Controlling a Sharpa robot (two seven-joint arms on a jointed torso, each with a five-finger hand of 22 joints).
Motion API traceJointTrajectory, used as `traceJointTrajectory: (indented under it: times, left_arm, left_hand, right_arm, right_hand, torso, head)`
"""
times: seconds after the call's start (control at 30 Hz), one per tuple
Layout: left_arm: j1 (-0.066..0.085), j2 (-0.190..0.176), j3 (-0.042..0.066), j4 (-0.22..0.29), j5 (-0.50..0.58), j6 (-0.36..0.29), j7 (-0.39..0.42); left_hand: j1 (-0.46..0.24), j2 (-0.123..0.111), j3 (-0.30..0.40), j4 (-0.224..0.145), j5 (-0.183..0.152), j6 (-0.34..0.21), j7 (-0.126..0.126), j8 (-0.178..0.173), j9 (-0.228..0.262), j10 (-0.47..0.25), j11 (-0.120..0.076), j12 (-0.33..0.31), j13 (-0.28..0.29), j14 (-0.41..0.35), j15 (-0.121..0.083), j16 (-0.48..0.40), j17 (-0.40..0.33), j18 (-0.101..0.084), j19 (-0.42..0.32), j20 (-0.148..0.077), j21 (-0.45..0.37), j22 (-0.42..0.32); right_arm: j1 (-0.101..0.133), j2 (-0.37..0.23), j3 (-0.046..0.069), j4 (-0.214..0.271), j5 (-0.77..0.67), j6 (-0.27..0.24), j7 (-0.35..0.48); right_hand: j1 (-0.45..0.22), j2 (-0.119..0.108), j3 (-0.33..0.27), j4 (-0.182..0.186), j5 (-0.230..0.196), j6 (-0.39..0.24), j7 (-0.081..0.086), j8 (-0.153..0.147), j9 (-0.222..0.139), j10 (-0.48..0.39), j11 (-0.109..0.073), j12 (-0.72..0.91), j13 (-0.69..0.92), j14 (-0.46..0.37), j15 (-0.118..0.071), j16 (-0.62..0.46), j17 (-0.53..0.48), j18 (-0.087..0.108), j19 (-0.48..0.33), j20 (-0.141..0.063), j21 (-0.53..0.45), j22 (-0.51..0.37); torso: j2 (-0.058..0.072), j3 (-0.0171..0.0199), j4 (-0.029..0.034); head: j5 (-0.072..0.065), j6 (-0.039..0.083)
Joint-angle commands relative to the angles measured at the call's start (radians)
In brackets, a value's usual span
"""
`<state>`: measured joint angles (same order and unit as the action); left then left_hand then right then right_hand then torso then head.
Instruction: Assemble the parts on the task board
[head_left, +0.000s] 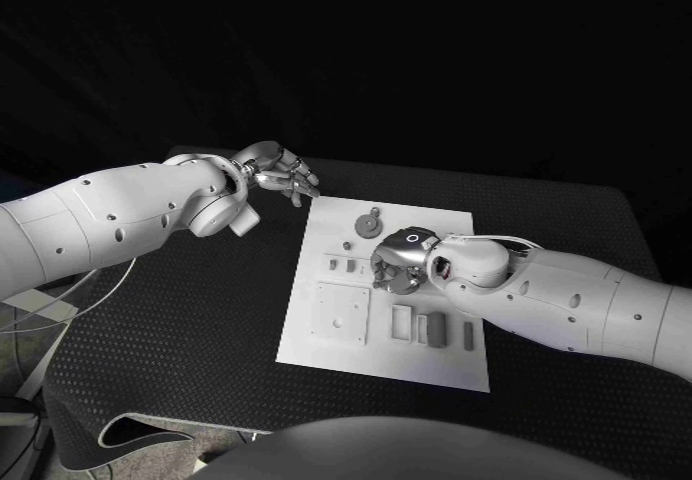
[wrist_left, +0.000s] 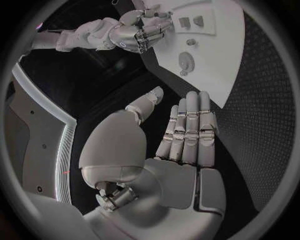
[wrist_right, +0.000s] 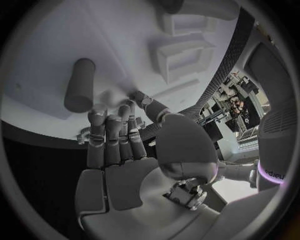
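The board (head_left: 454, 368) lay on the table (head_left: 173, 340) in front of me. My right hand (head_left: 398, 259) hovered over the middle of the board, fingers partly curled and holding nothing. Beyond my right hand, near the board's far edge, lay a round part (head_left: 368, 222). To its left sat two small blocks (head_left: 339, 266), and nearer to me a square plate (head_left: 342, 313). Close below that hand stood a frame (head_left: 401, 321) and upright bars (head_left: 436, 327). My left hand (head_left: 281, 172) hung open past the board's far left corner, over the table.
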<state>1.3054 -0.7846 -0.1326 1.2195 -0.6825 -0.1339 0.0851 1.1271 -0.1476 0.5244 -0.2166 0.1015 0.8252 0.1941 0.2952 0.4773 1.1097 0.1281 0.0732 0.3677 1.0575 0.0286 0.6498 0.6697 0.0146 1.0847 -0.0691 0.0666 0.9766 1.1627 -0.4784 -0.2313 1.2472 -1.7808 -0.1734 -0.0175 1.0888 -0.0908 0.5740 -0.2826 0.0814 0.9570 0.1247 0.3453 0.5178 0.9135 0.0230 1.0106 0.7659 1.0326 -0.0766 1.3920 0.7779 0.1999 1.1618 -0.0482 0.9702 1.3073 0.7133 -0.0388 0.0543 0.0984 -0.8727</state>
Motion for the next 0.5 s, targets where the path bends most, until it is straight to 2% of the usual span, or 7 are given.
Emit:
traceJointTrajectory:
  times: [0.03,0.2,0.43,0.5]
  left_arm:
    - [0.001,0.001,0.001,0.003,-0.001,0.009,0.008]
    - [0.001,0.000,0.001,0.003,-0.002,0.009,0.008]
    - [0.001,-0.002,0.001,0.004,-0.004,0.009,0.008]
    - [0.001,-0.002,0.001,0.005,-0.004,0.009,0.007]
  left_hand:
    - [0.002,0.008,0.000,0.005,0.002,-0.006,-0.001,0.005,-0.001,-0.004,0.003,-0.002,0.001,0.008,-0.002,-0.007,0.001,0.003,0.005,-0.002,0.003,-0.001]
    - [0.002,0.007,0.000,0.005,0.002,-0.006,-0.001,0.006,-0.001,-0.004,0.003,-0.002,0.001,0.008,-0.002,-0.007,0.002,0.003,0.005,-0.002,0.003,-0.001]
    - [0.004,0.007,0.001,0.003,0.002,-0.006,-0.001,0.006,-0.001,-0.004,0.003,-0.002,0.001,0.008,-0.002,-0.008,0.003,0.003,0.005,-0.002,0.004,-0.001]
    - [0.005,0.007,0.001,0.003,0.002,-0.006,-0.001,0.006,-0.001,-0.004,0.003,-0.002,0.001,0.008,-0.002,-0.008,0.003,0.003,0.005,-0.002,0.004,-0.001]
  right_arm:
    - [-0.016,0.006,-0.012,0.000,-0.037,0.083,-0.012]
    - [-0.019,0.007,-0.013,-0.001,-0.048,0.100,-0.014]
    - [-0.020,0.006,-0.015,0.000,-0.060,0.116,-0.010]
    - [-0.021,0.007,-0.015,-0.001,-0.069,0.121,-0.010]
  right_hand:
    - [-0.021,0.002,-0.005,0.011,0.003,-0.003,0.005,-0.013,-0.007,0.005,0.001,-0.001,-0.004,0.000,-0.004,0.002,0.001,0.062,0.005,-0.002,0.005,0.020]
    - [-0.031,-0.001,-0.007,0.015,0.004,-0.008,0.007,-0.018,-0.009,0.006,0.002,-0.002,-0.005,0.000,-0.003,0.002,0.002,0.062,0.005,-0.002,0.006,0.020]
    - [-0.026,0.024,0.004,0.016,0.004,0.001,0.004,-0.015,-0.009,0.012,0.000,0.001,-0.006,0.005,-0.005,0.003,0.004,0.062,0.008,-0.004,0.010,0.021]
    - [-0.026,0.026,0.004,0.015,0.004,0.001,0.003,-0.015,-0.009,0.013,-0.001,0.001,-0.006,0.005,-0.005,0.003,0.004,0.062,0.008,-0.004,0.010,0.021]
  torso:
    - [0.001,-0.0002,-0.0001]
    - [0.001,0.0003,-0.0001]
    - [0.001,0.0012,-0.0015]
    - [0.001,0.0012,-0.0017]
  head:
    - [0.000,0.000]
    - [-0.002,0.000]
    - [-0.003,0.000]
    - [-0.003,0.000]
